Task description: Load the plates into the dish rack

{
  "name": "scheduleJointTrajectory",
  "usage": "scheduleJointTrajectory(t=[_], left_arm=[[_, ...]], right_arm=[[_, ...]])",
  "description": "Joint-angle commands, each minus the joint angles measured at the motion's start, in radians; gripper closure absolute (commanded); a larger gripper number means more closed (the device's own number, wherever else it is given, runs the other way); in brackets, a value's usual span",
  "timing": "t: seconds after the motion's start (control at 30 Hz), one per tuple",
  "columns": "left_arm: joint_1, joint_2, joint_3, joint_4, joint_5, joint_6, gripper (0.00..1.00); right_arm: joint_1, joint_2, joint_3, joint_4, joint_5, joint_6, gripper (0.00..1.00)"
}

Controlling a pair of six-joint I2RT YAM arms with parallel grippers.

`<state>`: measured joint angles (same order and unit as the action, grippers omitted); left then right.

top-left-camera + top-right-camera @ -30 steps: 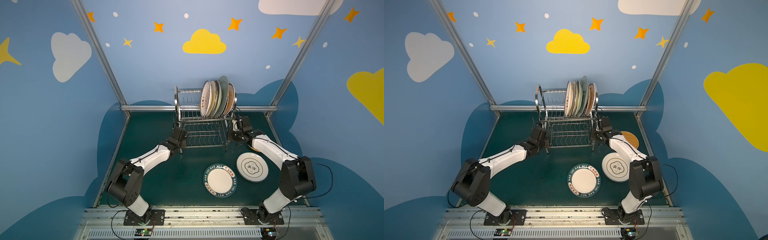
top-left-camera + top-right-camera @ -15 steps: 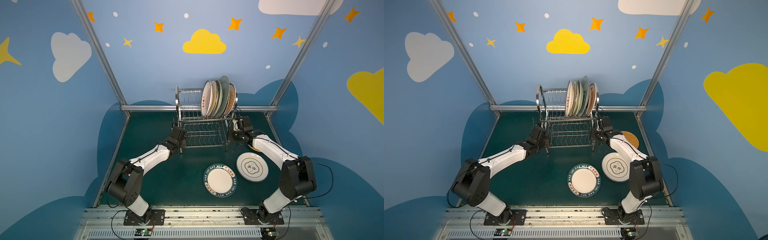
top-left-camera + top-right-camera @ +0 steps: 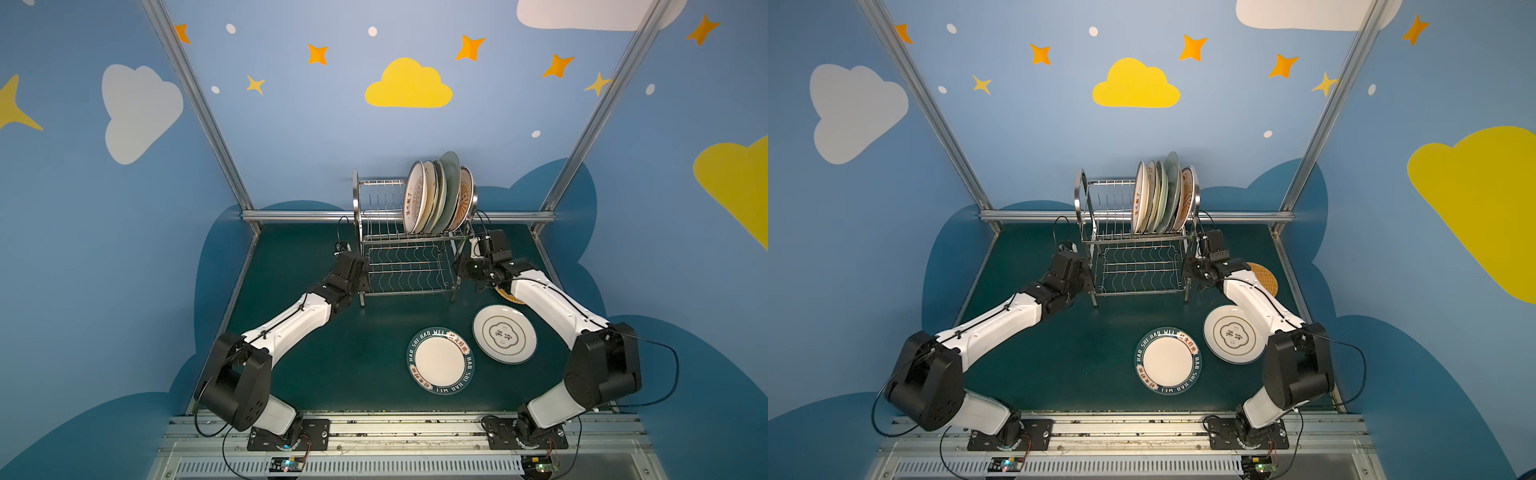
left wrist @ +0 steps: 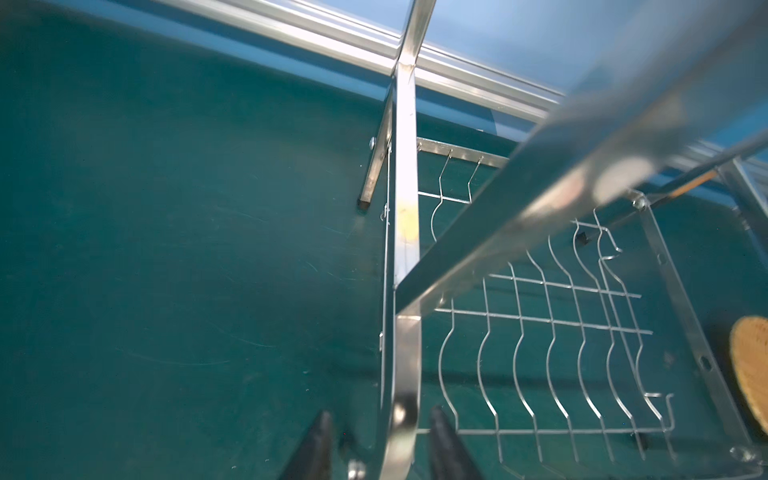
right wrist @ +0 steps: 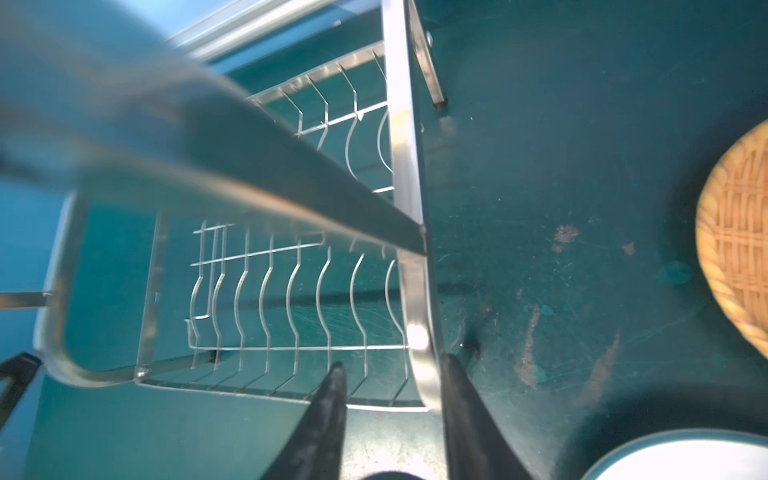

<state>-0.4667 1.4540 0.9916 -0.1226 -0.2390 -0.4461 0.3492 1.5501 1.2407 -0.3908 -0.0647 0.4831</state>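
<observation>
L gripper (image 4: 380,415), R gripper (image 5: 395,361) opened, loose astride rack (image 4: 405,216) frames.

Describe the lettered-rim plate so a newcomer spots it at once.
Find the steel dish rack on the green table. Two white plates lie flat before it; the lettered plate is the left one: plain centre, dark teal rim, unlike its emblem-centred neighbour.

**Rack at the back, three plates before it**

We found the dish rack (image 3: 356,199) in the upper middle of both top views, at the far side of the table (image 3: 332,353). The racked plates (image 3: 436,195) stood on edge in the right part of its upper tier. Below it in the frame, right of centre, the lettered plate (image 3: 440,360) lay flat. A second plate (image 3: 504,333) lay just beside it to the upper right. A woven plate (image 3: 1264,278) lay behind that one, to the right of the rack.
</observation>
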Motion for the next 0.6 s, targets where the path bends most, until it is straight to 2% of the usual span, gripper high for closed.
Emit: scheduleJointTrajectory(t=[0.0,0.2,0.33,0.4,0.5,0.57], left_arm=[[0.004,-0.090,-0.039,-0.012,0.007,-0.018,0.50],[0.003,-0.276,-0.095,-0.097,0.045,-0.081,0.37],[0.004,-0.458,-0.130,-0.198,0.151,-0.141,0.24],[0.005,-0.568,-0.140,-0.263,0.233,-0.153,0.17],[0.006,-0.711,-0.157,-0.336,0.353,-0.135,0.03],[0.010,-0.800,-0.148,-0.394,0.463,-0.118,0.00]], right_arm=[[-0.008,-0.072,-0.006,-0.021,0.006,0.011,0.55],[-0.019,-0.219,-0.124,0.037,0.042,0.025,0.39],[-0.031,-0.368,-0.264,0.101,0.139,-0.021,0.31],[-0.086,-0.427,-0.314,0.100,0.111,-0.020,0.27],[-0.198,-0.437,-0.334,0.067,0.038,-0.004,0.22],[-0.299,-0.406,-0.353,0.086,-0.032,0.028,0.21]])
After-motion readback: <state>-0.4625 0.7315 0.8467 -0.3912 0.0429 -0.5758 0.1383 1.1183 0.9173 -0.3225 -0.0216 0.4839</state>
